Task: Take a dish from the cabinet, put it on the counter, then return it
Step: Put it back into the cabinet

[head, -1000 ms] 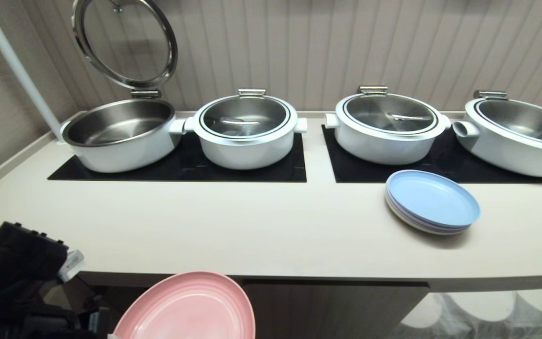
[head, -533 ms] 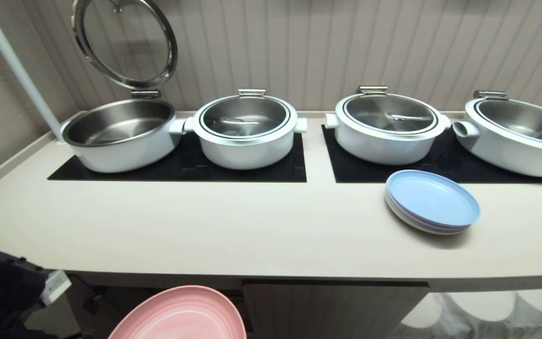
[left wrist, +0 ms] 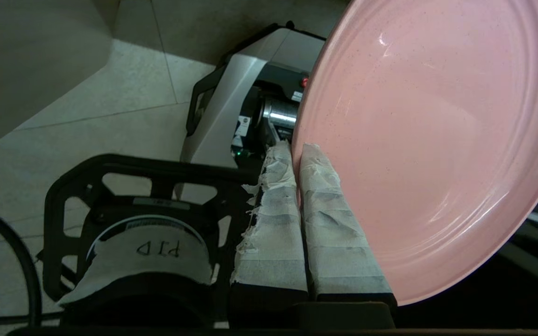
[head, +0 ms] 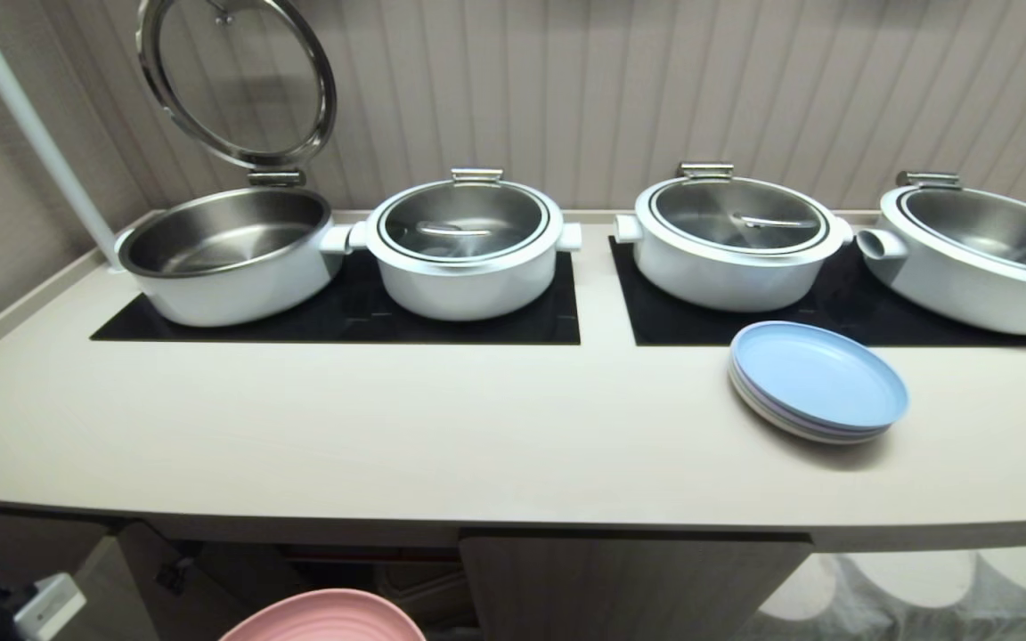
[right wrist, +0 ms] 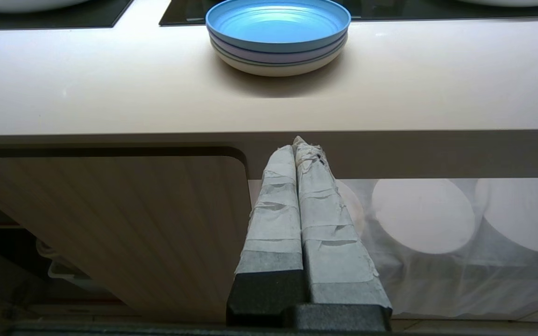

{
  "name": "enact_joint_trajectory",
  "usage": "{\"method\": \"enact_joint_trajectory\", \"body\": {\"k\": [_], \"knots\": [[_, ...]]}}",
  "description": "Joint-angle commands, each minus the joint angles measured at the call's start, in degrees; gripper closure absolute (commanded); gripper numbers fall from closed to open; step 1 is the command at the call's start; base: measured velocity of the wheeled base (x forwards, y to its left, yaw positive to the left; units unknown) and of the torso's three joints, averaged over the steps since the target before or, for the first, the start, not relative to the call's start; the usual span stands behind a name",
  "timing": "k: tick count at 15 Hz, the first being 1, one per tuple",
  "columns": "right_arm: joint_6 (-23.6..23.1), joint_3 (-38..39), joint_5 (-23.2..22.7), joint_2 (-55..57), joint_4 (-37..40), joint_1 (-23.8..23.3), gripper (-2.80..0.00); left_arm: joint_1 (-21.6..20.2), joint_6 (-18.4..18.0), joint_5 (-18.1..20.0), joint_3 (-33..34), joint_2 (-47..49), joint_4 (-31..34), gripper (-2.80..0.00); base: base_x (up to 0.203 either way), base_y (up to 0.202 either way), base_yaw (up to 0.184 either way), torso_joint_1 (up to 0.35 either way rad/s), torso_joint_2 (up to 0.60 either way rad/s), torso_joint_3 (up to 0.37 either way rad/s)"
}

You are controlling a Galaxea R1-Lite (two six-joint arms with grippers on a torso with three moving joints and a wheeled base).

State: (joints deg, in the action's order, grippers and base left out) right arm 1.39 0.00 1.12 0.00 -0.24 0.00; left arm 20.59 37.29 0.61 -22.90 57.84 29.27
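The pink dish (head: 321,619) shows only as a rim at the bottom of the head view, below the front edge of the cream counter (head: 477,427). In the left wrist view my left gripper (left wrist: 297,149) is shut on the rim of the dish (left wrist: 437,140), which hangs tilted above the floor. The cabinet (head: 629,588) under the counter has a fluted door closed at the right and a dark opening at the left. My right gripper (right wrist: 297,144) is shut and empty, parked in front of the cabinet door (right wrist: 133,224) just under the counter's edge.
Several white pots stand on black cooktop panels (head: 344,312) at the back, the leftmost with its lid (head: 237,80) raised. A stack of pale blue plates (head: 820,378) sits at the counter's right. My own base (left wrist: 231,116) lies below the dish.
The left arm and the pink dish have drawn back from the counter; only the dish's rim remains at the bottom of the head view. The right arm has kept still.
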Motion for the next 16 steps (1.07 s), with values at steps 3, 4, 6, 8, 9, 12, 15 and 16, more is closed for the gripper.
{"method": "enact_joint_trajectory", "body": {"k": [3, 4, 6, 8, 9, 12, 15, 16], "knots": [[0.01, 0.00, 0.02, 0.00, -0.02, 0.00, 0.00, 0.06, 0.24, 0.01, 0.83, -2.71, 1.05, 0.00, 0.000, 0.000, 0.000, 0.000, 0.00, 0.000], [0.01, 0.00, 0.02, 0.00, -0.02, 0.00, 0.00, 0.06, 0.24, 0.01, 0.84, -2.74, 1.05, 0.00, 0.000, 0.000, 0.000, 0.000, 0.00, 0.000], [0.01, 0.00, 0.02, 0.00, -0.02, 0.00, 0.00, 0.24, 0.24, 0.01, 0.84, -2.74, 1.05, 0.00, 0.000, 0.000, 0.000, 0.000, 0.00, 0.000], [0.01, 0.00, 0.02, 0.00, -0.02, -0.07, 0.00, 0.18, 0.24, 0.02, 0.93, -2.74, 1.05, 0.00, 0.000, 0.000, 0.000, 0.000, 0.00, 0.000], [0.01, 0.00, 0.02, 0.00, -0.02, 0.00, 0.00, 0.24, 0.24, 0.05, 0.98, -2.74, 1.05, 0.00, 0.000, 0.000, 0.000, 0.000, 0.00, 0.000], [0.01, 0.00, 0.02, 0.00, -0.02, -0.01, 0.00, 0.34, 0.24, 0.10, 1.02, -2.75, 1.14, 0.00, 0.000, 0.000, 0.000, 0.000, 0.00, 0.000], [0.01, 0.00, 0.02, 0.00, -0.02, 0.00, 0.00, 0.59, -0.26, 0.07, 0.84, -2.74, 1.08, 0.00, 0.000, 0.000, 0.000, 0.000, 0.00, 0.000], [0.01, 0.00, 0.02, 0.00, -0.02, 0.00, 0.00, 0.51, -0.94, 0.01, 0.84, -2.74, 1.05, 0.00, 0.000, 0.000, 0.000, 0.000, 0.00, 0.000]]}}
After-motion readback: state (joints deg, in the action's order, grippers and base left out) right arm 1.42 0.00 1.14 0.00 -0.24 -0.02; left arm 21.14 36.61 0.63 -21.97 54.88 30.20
